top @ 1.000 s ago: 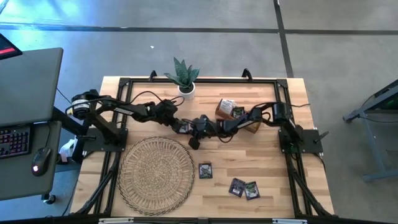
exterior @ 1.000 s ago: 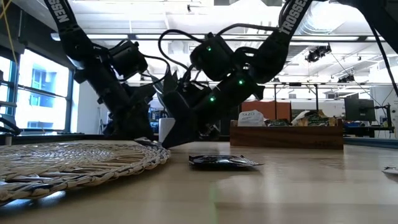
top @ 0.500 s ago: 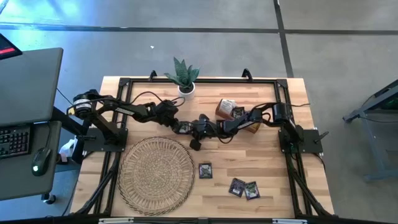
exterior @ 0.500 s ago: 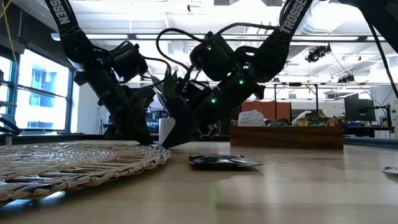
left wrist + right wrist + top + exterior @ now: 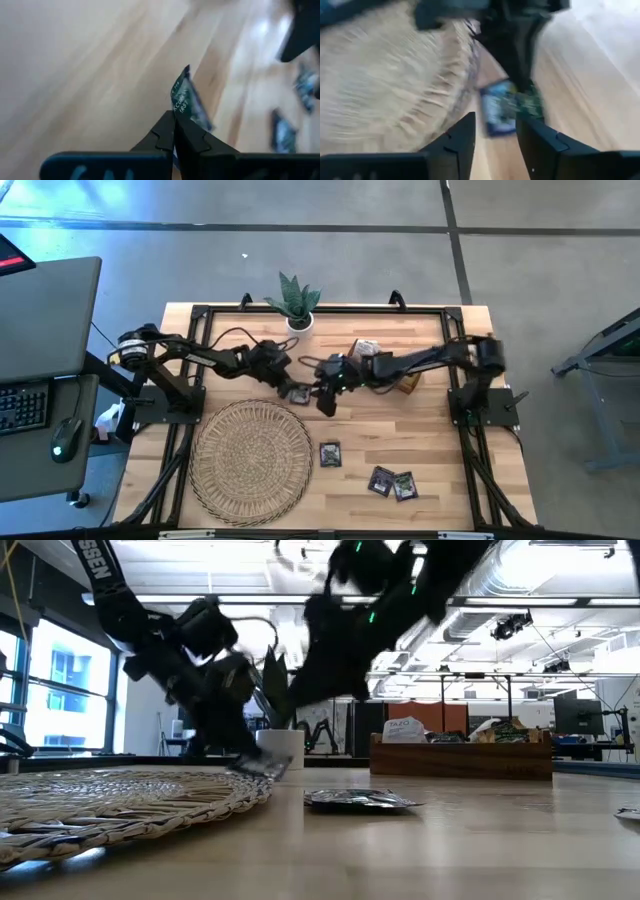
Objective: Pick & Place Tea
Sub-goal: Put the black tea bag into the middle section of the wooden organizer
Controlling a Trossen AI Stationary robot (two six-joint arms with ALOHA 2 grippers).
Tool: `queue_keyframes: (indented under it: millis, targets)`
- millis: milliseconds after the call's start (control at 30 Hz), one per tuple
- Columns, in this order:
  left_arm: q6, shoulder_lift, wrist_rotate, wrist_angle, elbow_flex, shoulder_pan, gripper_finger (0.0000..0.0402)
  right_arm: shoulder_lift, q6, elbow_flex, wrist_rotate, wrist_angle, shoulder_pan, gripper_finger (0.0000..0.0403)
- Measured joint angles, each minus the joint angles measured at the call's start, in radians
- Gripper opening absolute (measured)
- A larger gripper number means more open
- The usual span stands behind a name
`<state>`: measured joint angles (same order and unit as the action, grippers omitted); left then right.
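Observation:
My left gripper is shut on a dark green tea sachet, just beyond the far rim of the round woven mat. In the high view this sachet lies between both grippers. My right gripper stands open, raised above the table, right beside the left gripper. It looks down on the held sachet. Three more sachets lie flat on the table: one by the mat and two nearer the front. My left gripper pinches one edge of the sachet between its two shut fingertips. The rest of the sachet sticks out beyond them. The fingers slant down from the table's left. The sachet hangs tilted, low over the table by the mat's rim.
A wooden divided tray with packets stands at the back, partly under the right arm. A potted plant stands at the far edge. The mat fills the near left. A flat sachet lies in front of the low camera.
The two grippers met at the sachet behind the mat. My right gripper has since risen, leaving the sachet in my left gripper. My left gripper has shut on the sachet, which now tilts downward.

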<state>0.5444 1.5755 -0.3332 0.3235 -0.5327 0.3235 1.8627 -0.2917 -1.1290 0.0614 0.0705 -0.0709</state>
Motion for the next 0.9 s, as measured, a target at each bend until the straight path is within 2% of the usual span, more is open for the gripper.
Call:
queue_keyframes:
  millis: [133,267,400,567,900]
  targets:
    - [-0.023,-0.051,0.006,0.121,-0.001,-0.021,0.0001,-0.139,-0.049,-0.002,-0.012,-0.171,-0.001,0.015]
    - [-0.128,-0.123,0.072,0.253,-0.002,-0.078,0.0001,-0.238,-0.057,-0.001,-0.115,-0.292,0.015,0.015]
    - [-0.205,-0.176,0.086,0.344,-0.004,-0.148,0.0,-0.286,-0.09,-0.002,-0.128,-0.291,0.021,0.0144]
    - [-0.208,-0.236,0.092,0.353,-0.004,-0.199,0.0,-0.294,-0.048,-0.002,-0.048,-0.223,0.021,0.014]
    - [-0.202,-0.276,0.121,0.355,-0.005,-0.219,0.0,-0.296,-0.041,-0.002,0.02,-0.167,0.021,0.0137]
